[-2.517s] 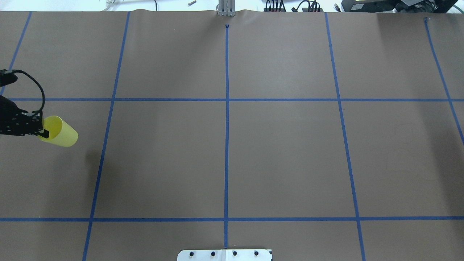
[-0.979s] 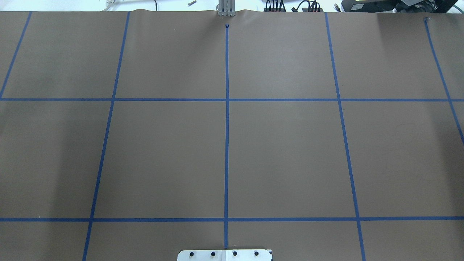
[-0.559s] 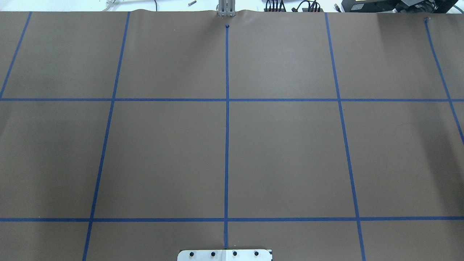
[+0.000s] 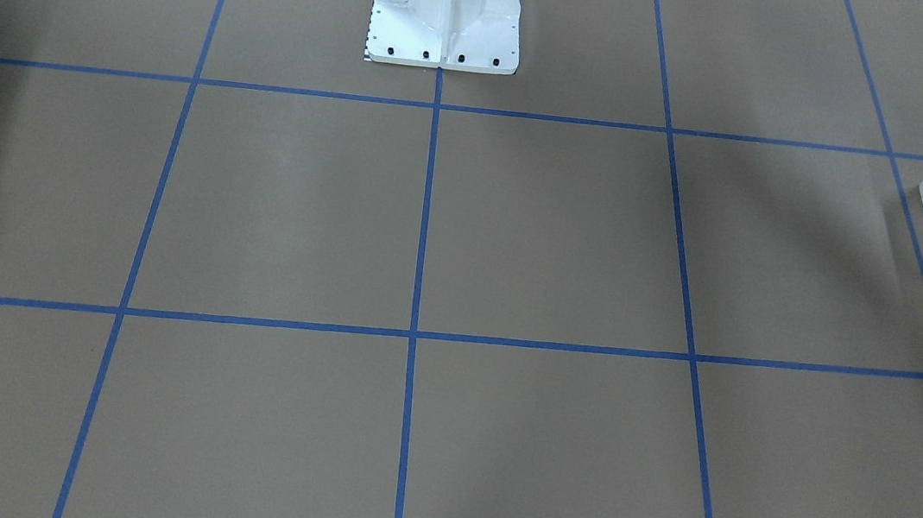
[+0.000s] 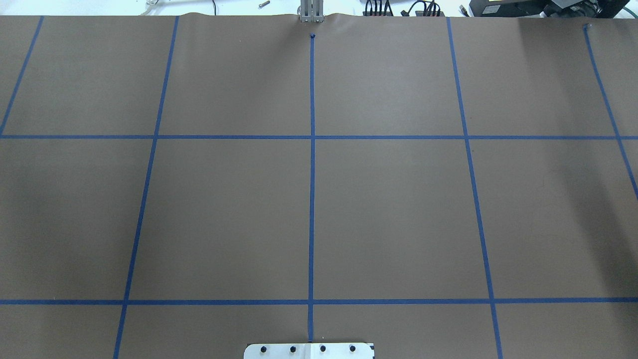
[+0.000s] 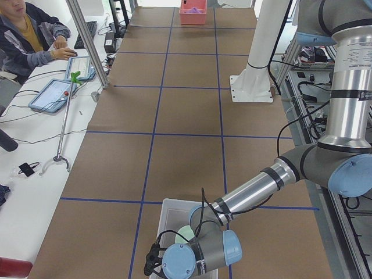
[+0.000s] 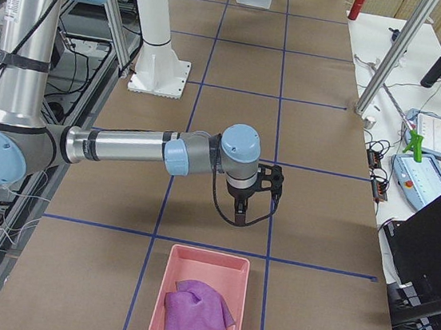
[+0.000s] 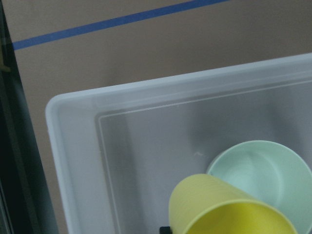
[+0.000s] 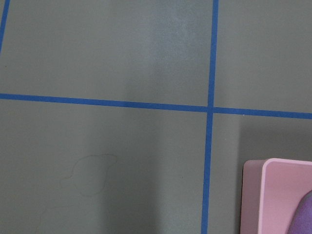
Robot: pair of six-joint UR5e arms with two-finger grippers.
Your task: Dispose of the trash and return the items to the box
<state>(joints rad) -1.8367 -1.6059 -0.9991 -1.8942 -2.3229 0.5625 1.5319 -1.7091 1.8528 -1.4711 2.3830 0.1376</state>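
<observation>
Left gripper (image 8: 166,229): only a black sliver is seen, at the bottom edge of the left wrist view, against the yellow cup (image 8: 214,209). The cup is gripped by its fingers and held tilted, its narrow base pointed away from the camera.
Yellow cup: it is held above the box (image 8: 73,161), partly over the mint-green bowl (image 8: 258,170). Whether cup and bowl touch cannot be told.
Mint-green bowl: it is set upright on the floor of the box, mouth up.
Box: the frosted tub is placed at the table's end on the robot's left, by a blue tape line (image 8: 122,20). In the front-facing view it is cut off by the right edge, with part of the bowl seen inside.
Left arm (image 6: 261,183): it is stretched low from the robot, its wrist bent down over the box.
Right gripper (image 7: 238,215): it is pointed down above the brown paper, near the pink tray (image 7: 210,252) but not over it. Whether its fingers are open or closed cannot be told.
Pink tray: a crumpled purple cloth (image 7: 196,313) is held in it, at the table's end on the robot's right.
Table (image 5: 224,214): it is covered in brown paper and divided by blue tape into squares.
Operator (image 6: 29,35): seated at the side bench.
</observation>
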